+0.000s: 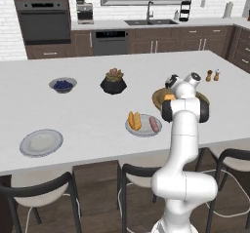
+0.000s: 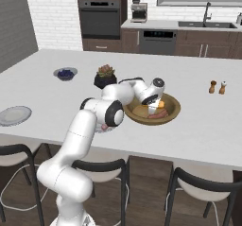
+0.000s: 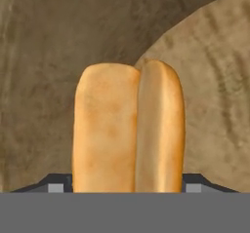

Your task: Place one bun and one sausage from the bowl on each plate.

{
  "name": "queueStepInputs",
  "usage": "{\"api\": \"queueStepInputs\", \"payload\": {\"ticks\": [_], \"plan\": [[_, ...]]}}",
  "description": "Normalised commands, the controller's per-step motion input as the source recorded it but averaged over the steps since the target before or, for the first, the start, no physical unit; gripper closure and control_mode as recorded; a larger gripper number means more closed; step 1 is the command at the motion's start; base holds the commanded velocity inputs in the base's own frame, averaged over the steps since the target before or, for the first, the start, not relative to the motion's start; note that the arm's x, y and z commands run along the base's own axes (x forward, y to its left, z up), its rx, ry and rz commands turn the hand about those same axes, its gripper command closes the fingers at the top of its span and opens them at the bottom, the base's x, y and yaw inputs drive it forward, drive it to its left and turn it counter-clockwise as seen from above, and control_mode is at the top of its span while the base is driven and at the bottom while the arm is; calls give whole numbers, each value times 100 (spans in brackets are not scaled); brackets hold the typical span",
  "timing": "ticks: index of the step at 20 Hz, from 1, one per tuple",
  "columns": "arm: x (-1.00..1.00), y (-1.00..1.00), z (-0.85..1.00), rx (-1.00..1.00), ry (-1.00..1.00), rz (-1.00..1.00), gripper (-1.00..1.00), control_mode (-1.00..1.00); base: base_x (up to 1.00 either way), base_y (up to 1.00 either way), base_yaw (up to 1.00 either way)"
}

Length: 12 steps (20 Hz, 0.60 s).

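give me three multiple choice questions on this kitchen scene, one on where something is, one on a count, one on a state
1. Where is the hand?
A. over the golden-brown bowl
B. over the berry bowl
C. at the sink

2. How many pale-grey plates lie on the counter?
A. one
B. two
C. four

3. What state is the near plate in?
A. bare
B. holding a bun and a sausage
C. holding berries

Answers:
1. A, in the right base view the hand reaches down into the golden-brown bowl, and the hand view shows a bun between its fingertips.
2. B, the left base view shows the near plate beside the arm and the far plate off to the left.
3. B, an orange plated bun and a pink sausage lie on it, while the far plate is bare.
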Motion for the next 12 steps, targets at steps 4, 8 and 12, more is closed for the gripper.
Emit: {"api": "queueStepInputs", "payload": {"ticks": [4, 8, 12], "plan": [[-2, -1, 0, 0, 0, 0, 100, -100, 0, 0, 0], [-44, -29, 42, 0, -1, 0, 100, -100, 0, 0, 0], [-79, -16, 75, 0, 0, 0, 100, -100, 0, 0, 0]]}}
